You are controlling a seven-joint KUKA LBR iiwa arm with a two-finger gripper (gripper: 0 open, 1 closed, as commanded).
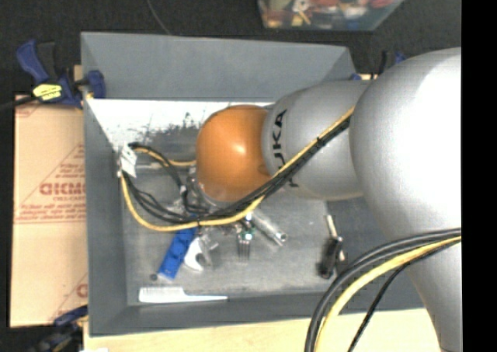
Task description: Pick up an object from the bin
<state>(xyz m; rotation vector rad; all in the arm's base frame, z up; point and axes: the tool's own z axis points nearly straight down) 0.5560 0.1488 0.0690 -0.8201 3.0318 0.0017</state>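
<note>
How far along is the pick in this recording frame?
Done: the gripper is low inside the grey metal bin, above its floor's middle. In hand: nothing visibly held. Left: grasping and lifting; the blue plastic block, white flat stick and black-handled tool lie on the floor.

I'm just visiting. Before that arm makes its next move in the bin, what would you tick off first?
1. Things left to pick: ok. A blue block, a white stick and a black tool lie on the bin floor.
2. Arm over the bin: ok. Its orange cover sits above the middle.
3. Anything held: cannot tell. The cover hides what is beneath.
4. Yellow cables free of the things: cannot tell. They loop close to the blue block.
5. Black tool lying apart: ok.
</note>
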